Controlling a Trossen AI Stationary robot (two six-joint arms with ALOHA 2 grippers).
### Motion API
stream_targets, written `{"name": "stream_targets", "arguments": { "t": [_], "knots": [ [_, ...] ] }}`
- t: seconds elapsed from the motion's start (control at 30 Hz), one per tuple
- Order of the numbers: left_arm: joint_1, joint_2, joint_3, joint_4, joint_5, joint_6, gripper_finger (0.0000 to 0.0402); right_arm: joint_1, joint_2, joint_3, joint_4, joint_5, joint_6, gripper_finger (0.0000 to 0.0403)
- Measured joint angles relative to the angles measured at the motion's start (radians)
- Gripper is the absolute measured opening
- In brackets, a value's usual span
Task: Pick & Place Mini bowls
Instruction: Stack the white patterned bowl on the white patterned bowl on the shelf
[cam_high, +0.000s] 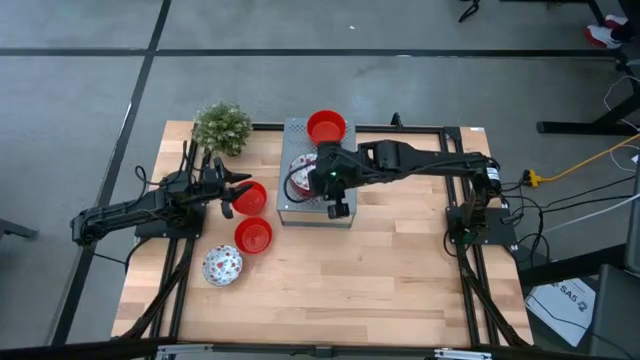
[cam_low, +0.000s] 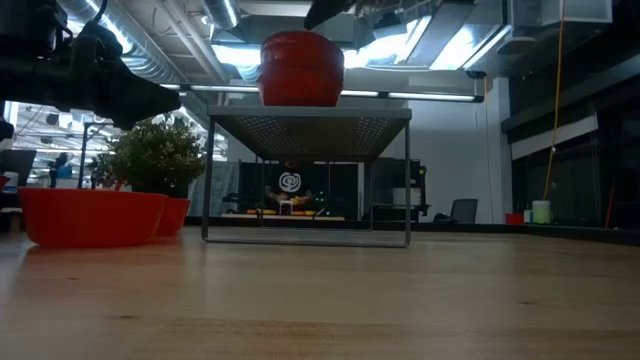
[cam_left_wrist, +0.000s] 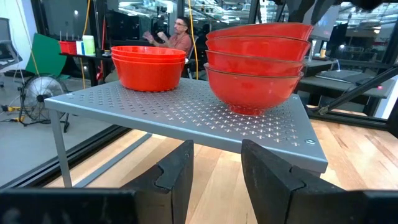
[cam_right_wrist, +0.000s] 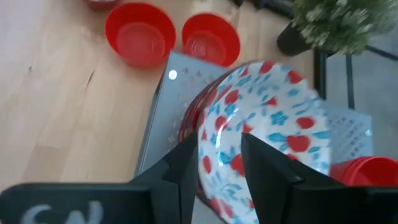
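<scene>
A grey perforated box (cam_high: 345, 205) stands mid-table. On it are a stack of plain red bowls (cam_high: 326, 127) and a second stack topped by a white, red-patterned bowl (cam_right_wrist: 264, 118). My right gripper (cam_right_wrist: 219, 146) hovers open over that stack, pointing down, both fingers clear of the patterned bowl's rim. My left gripper (cam_high: 232, 192) is open and raised beside a red bowl (cam_high: 251, 197) that sits on the table left of the box. Another red bowl (cam_high: 253, 235) and a patterned bowl (cam_high: 222, 265) rest on the table nearer the front edge.
A small green plant (cam_high: 222, 127) stands at the far left corner, close to the left arm. A person (cam_left_wrist: 180, 37) shows in the room beyond the table. Bare wood (cam_high: 400, 270) lies right of and in front of the box.
</scene>
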Motion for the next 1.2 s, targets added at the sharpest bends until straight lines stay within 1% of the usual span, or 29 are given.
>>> {"name": "stream_targets", "arguments": {
  "t": [0.1,0.17,0.37,0.43,0.5,0.6,0.8,1.03,1.2],
  "knots": [
    [0.0,0.0,0.0,0.0,0.0,0.0,0.013,0.0,-0.006,0.013,-0.002,0.0,0.001,0.013],
    [0.0,0.0,0.0,0.0,0.0,0.0,0.013,0.003,-0.019,0.012,-0.034,0.001,0.022,0.0131],
    [0.0,0.0,0.0,0.0,0.0,0.0,0.013,0.015,-0.083,0.007,-0.126,0.067,0.102,0.0128],
    [0.0,0.0,0.0,0.0,0.0,0.0,0.013,0.024,-0.111,-0.02,-0.128,0.079,0.105,0.0128],
    [0.0,0.0,0.0,0.0,0.0,0.0,0.013,0.033,-0.155,-0.083,-0.098,0.078,0.114,0.0127],
    [0.0,0.0,0.0,0.0,0.0,0.0,0.013,0.039,-0.251,-0.237,-0.018,0.073,0.175,0.0127],
    [0.0,0.0,0.0,0.0,0.0,0.0,0.013,0.038,-0.505,-0.646,0.241,0.068,0.341,0.0127],
    [0.0,0.0,0.0,0.0,0.0,0.0,0.013,0.033,-0.823,-1.066,0.508,0.07,0.376,0.0127],
    [0.0,0.0,0.0,0.0,0.0,0.0,0.013,0.034,-1.047,-1.331,0.704,0.066,0.524,0.0127]
  ]
}}
